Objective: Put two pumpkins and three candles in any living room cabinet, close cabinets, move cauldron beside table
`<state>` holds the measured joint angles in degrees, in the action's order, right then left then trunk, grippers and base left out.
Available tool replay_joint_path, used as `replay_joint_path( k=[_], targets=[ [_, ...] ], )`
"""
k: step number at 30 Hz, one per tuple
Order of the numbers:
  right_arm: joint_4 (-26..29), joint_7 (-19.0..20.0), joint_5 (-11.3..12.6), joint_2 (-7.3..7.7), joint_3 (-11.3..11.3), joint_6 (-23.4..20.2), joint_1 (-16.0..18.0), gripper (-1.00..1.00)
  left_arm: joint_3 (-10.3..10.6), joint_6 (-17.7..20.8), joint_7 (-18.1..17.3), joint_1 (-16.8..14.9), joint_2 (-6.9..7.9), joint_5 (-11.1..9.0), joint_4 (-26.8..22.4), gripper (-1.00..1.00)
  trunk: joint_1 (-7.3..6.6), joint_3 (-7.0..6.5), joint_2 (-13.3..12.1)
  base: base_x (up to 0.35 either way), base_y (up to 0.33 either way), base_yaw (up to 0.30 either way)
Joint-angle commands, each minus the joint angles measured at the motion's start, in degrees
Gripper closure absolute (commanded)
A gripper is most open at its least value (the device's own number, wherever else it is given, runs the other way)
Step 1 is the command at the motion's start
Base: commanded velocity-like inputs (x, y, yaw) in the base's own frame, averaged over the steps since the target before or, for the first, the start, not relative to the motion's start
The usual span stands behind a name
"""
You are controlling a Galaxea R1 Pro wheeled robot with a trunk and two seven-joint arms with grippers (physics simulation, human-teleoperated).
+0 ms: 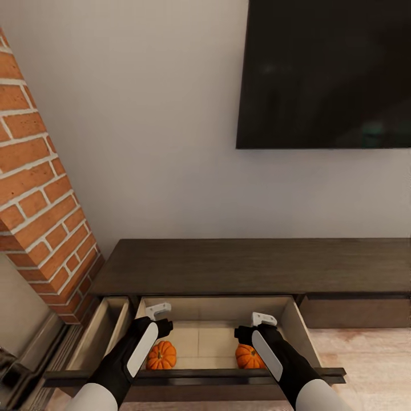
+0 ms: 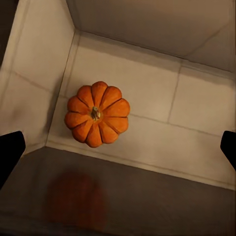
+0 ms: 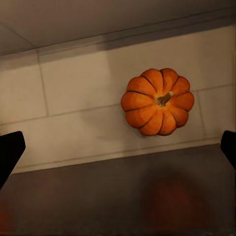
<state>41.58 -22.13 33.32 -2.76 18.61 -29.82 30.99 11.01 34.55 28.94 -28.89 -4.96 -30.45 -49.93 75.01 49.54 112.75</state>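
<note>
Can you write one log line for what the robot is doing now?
pumpkins: left and right in open drawer | left gripper: open above | right gripper: open above

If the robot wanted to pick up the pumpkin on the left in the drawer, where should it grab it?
Probably around the fat ribbed middle of the left pumpkin, coming straight down from above. It sits upright on the drawer floor with its stem pointing up, near the drawer's left wall, so there is little room to come in from that side. The left gripper hangs over it, fingers spread wide.
</note>
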Motion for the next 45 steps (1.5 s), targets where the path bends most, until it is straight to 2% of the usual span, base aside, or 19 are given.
replay_joint_path(
  k=[1,12,21,45],
  targets=[
    [0.08,-0.56,0.6,0.04,0.23,-0.08,0.04,-1.0,0.15,0.08,0.54,-0.03,0.03,-0.63,-0.08,-1.0,-0.24,-0.13,-0.39,-0.058,0.0,0.0],
    [0.08,-0.53,0.6,0.0,0.28,-0.09,0.04,-1.0,0.15,0.08,0.52,-0.03,-0.05,-0.66,-0.09,-1.0,-2.66,-2.11,-4.8,-0.014,0.0,0.0],
    [0.08,-0.46,0.6,-0.01,0.28,-0.07,0.04,-1.0,0.15,0.08,0.5,-0.03,-0.05,-0.66,-0.15,-1.0,-4.63,-3.72,-8.41,-0.165,0.0,0.0],
    [0.08,-0.46,0.6,0.04,0.28,-0.07,0.04,-1.0,0.15,0.08,0.5,-0.03,-0.03,-0.66,-0.34,-1.0,-9.91,-8.03,-18.04,-0.004,0.0,0.0]
  ],
)
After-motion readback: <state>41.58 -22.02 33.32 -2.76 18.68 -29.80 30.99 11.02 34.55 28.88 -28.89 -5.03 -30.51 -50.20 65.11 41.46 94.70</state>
